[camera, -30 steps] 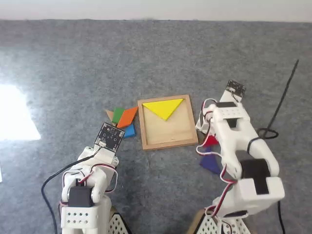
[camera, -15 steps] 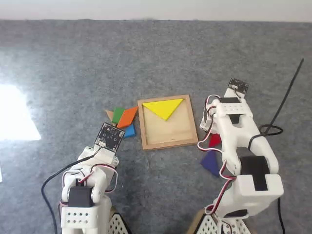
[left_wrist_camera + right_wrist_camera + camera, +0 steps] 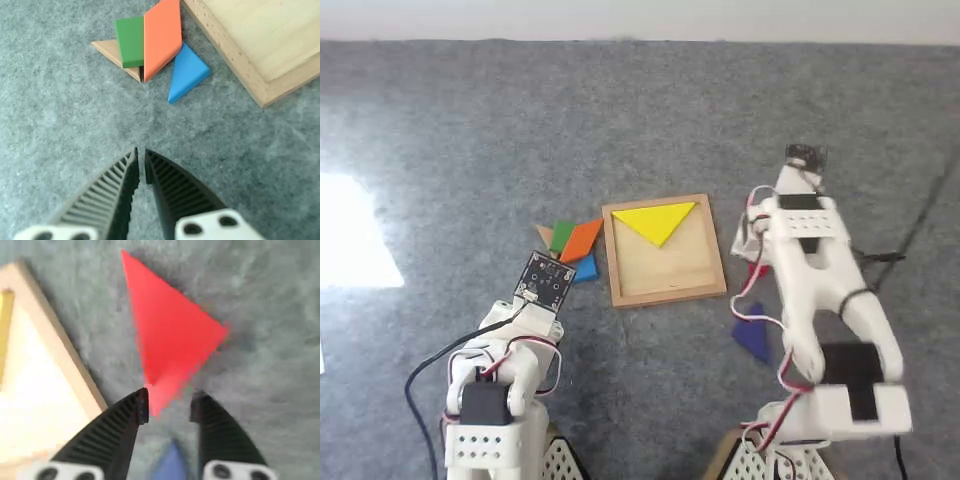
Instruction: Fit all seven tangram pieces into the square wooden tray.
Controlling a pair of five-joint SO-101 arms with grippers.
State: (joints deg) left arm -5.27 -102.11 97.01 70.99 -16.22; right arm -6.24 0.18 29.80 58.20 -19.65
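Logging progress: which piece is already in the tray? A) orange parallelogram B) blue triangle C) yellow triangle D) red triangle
C: the yellow triangle lies inside the wooden tray, along its far edge, as the high view shows.

— Home, office, or lab?
— Looks like a robotics test bench. Grey felt-like table cover [image 3: 470,130], with left arm [image 3: 490,390] and right arm [image 3: 820,290] mounted side by side at the near edge.
— Anything else pointing that way?
— Loose black cable [image 3: 410,385], bare circuit board [image 3: 548,280], plain pale wall [image 3: 640,18] behind.
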